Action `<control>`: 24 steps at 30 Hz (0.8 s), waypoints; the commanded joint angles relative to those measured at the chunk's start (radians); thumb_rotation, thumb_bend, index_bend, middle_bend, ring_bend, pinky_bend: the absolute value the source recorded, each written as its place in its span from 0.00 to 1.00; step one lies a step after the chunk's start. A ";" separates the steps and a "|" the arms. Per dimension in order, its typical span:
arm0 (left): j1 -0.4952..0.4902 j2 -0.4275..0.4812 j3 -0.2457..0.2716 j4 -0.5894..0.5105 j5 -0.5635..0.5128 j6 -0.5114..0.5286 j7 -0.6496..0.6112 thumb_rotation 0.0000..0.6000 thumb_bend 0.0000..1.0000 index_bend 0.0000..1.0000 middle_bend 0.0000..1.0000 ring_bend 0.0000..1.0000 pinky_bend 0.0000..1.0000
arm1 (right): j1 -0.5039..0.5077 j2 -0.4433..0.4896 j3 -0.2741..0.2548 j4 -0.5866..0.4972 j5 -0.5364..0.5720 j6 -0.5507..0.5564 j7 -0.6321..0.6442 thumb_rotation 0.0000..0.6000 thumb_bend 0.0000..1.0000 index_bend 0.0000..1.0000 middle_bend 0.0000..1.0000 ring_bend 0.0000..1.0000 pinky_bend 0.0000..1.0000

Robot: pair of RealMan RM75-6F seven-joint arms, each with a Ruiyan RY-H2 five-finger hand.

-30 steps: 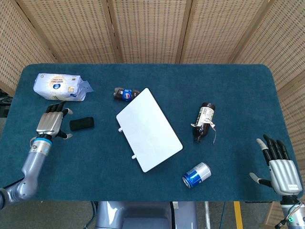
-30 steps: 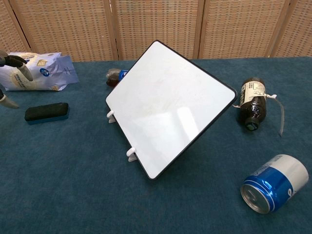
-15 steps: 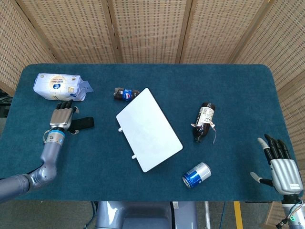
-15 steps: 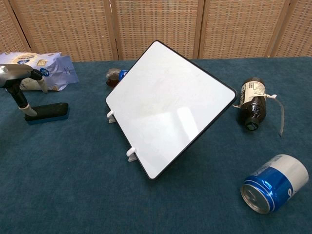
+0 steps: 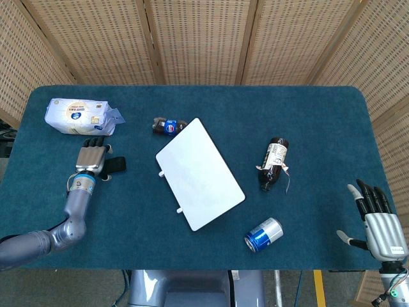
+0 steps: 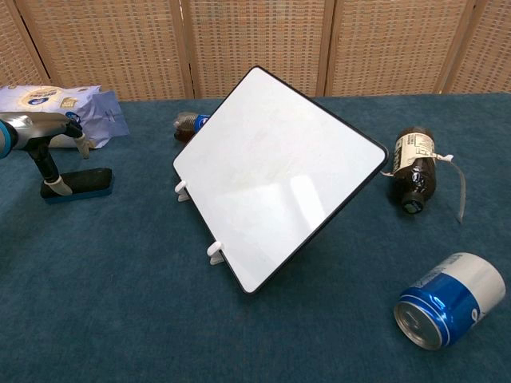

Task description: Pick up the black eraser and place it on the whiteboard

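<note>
The black eraser (image 5: 117,164) (image 6: 85,183) lies flat on the blue table cloth, left of the whiteboard (image 5: 200,173) (image 6: 275,171). The whiteboard is propped on small white feet at the table's middle. My left hand (image 5: 91,160) (image 6: 46,140) hovers over the eraser's left end and hides it in the head view. Its fingers are spread, and the thumb tip (image 6: 54,185) reaches down at the eraser's near side; the eraser still rests on the cloth. My right hand (image 5: 380,224) is open, fingers apart, at the table's right front corner, far from both objects.
A pale blue packet (image 5: 78,116) (image 6: 68,112) lies behind the eraser. A small cola bottle (image 5: 167,126) (image 6: 188,124) sits at the whiteboard's far corner. A dark bottle (image 5: 274,162) (image 6: 415,175) and a blue can (image 5: 263,234) (image 6: 451,299) lie to the right.
My left hand has moved to the right, from beside the eraser to over its left end, with the thumb now at its near side. The eraser has not moved.
</note>
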State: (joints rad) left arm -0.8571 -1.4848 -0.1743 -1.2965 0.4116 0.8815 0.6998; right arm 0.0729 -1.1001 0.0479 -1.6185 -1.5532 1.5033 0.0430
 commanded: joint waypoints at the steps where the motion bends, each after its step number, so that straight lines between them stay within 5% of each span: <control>1: -0.003 -0.002 0.004 0.007 -0.009 0.000 0.002 1.00 0.08 0.30 0.00 0.00 0.00 | -0.001 0.001 0.001 0.000 0.003 0.000 0.002 1.00 0.00 0.00 0.00 0.00 0.00; 24: -0.021 -0.088 0.029 0.139 -0.029 -0.059 -0.010 1.00 0.14 0.31 0.00 0.00 0.00 | -0.002 0.000 0.003 0.005 0.005 0.001 0.008 1.00 0.00 0.00 0.00 0.00 0.00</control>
State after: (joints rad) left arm -0.8777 -1.5709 -0.1454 -1.1586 0.3811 0.8235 0.6912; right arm 0.0712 -1.1003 0.0505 -1.6136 -1.5480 1.5043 0.0511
